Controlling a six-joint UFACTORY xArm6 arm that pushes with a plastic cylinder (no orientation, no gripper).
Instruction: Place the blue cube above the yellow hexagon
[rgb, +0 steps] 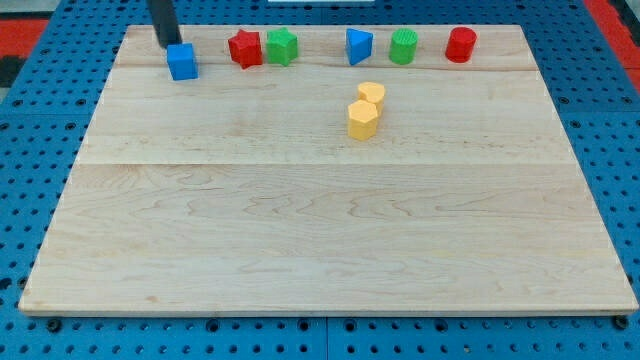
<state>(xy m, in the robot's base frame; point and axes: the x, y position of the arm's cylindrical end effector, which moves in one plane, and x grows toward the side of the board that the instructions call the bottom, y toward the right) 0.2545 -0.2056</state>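
The blue cube (182, 61) sits near the board's top left corner. My tip (166, 44) is at the cube's upper left, touching or nearly touching it. The yellow hexagon (362, 119) lies right of the board's centre line in the upper half. A yellow heart-like block (372, 94) sits just above the hexagon, touching it.
Along the top edge of the wooden board (320, 240) stand a red star-like block (245, 48), a green star-like block (282, 46), a blue triangular block (358, 46), a green cylinder (403, 46) and a red cylinder (460, 44).
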